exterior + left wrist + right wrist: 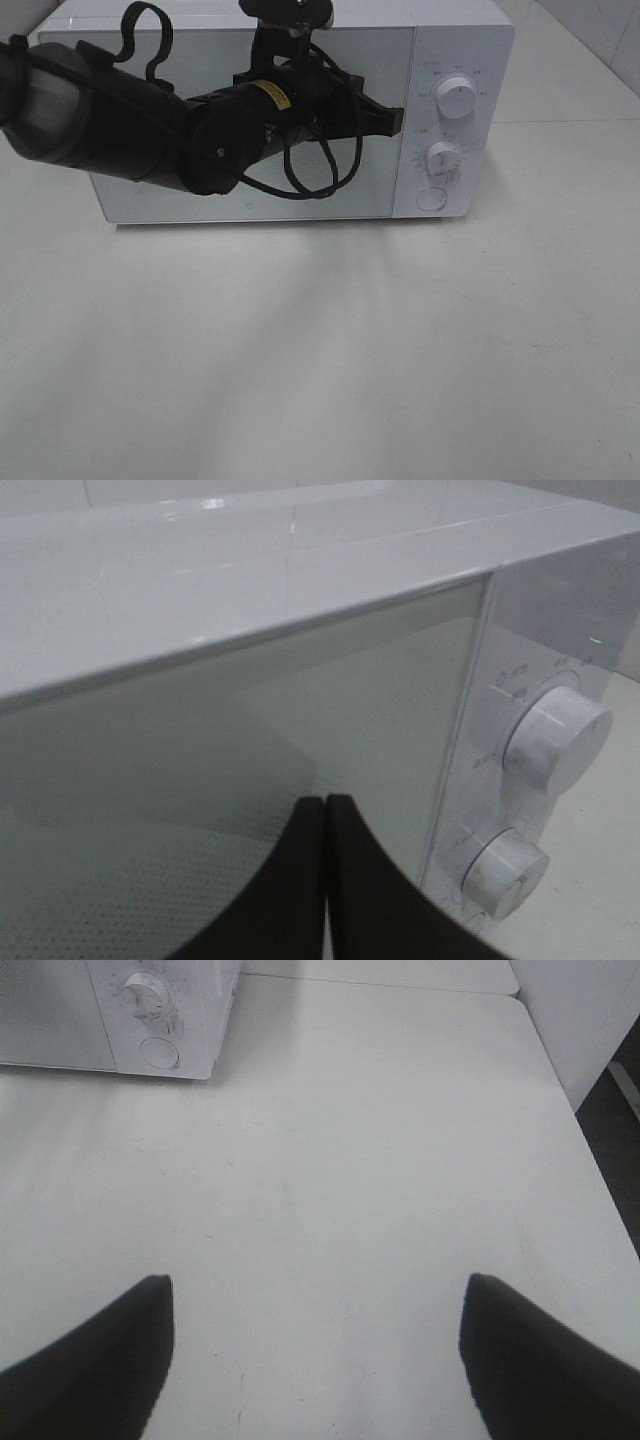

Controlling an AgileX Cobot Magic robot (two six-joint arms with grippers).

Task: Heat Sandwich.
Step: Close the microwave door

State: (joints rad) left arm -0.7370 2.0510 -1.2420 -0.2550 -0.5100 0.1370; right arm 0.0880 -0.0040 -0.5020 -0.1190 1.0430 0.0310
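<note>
Nearest lies the white table (320, 380), its surface bare across the whole near half. The right gripper (317, 1290) hangs above this bare stretch with its two dark fingers (100, 1360) spread wide and nothing between them; it does not show in the high view.

Farther back, the black left arm (130, 130) comes in from the left and reaches across the front of the microwave (300, 205). The left gripper (388, 120) points right, its fingers pressed flat together and holding nothing. Its tips sit just before the glass door (200, 780), close to the door's right edge; whether they touch the glass cannot be told.

The microwave stands at the far side of the table, white, with its door closed flush. Right of the door is the control panel (470, 60), carrying an upper knob (456, 101), a lower knob (443, 157) and a round button (432, 198) beneath them.

The sandwich shows in none of the views, and nothing can be made out through the door glass, so where it lies cannot be told.
</note>
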